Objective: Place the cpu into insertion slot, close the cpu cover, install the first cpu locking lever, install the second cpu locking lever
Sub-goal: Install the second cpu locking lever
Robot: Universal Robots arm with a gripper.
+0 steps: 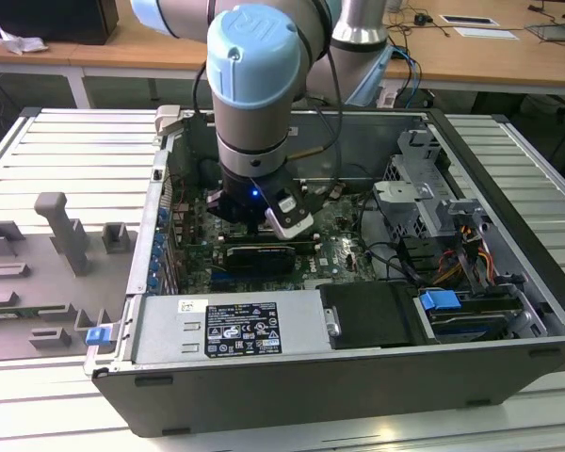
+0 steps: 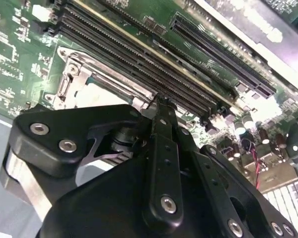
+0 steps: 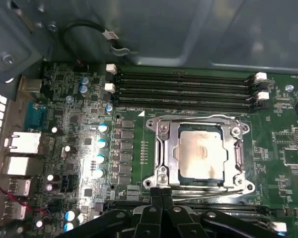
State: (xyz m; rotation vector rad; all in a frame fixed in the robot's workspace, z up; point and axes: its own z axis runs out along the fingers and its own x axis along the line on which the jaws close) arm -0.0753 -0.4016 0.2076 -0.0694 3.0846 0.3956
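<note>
In the first wrist view the pale cpu [image 3: 201, 151] lies flat in the insertion slot [image 3: 248, 130]. The silver cpu cover [image 3: 172, 148] is folded down around it, and the chip shows through its window. One thin wire lever [image 3: 198, 117] runs along the slot's memory side. More wire [image 3: 208, 187] lies along the opposite side. My gripper [image 3: 160, 194] is shut, its fingertips together at that opposite edge near a corner screw. In the second wrist view the gripper [image 2: 162, 105] stands at the slot's metal frame [image 2: 77, 79]. The exterior view shows the gripper [image 1: 248, 229] low inside the computer case.
Long black memory slots [image 3: 184, 89] run beside the socket, with capacitors and rear ports [image 3: 25, 144] to one side. A black graphics card [image 1: 254, 256], the power supply [image 1: 226, 330], a drive cage [image 1: 424, 188] and cables crowd the case. A grey fixture [image 1: 61, 235] stands outside at the exterior view's left.
</note>
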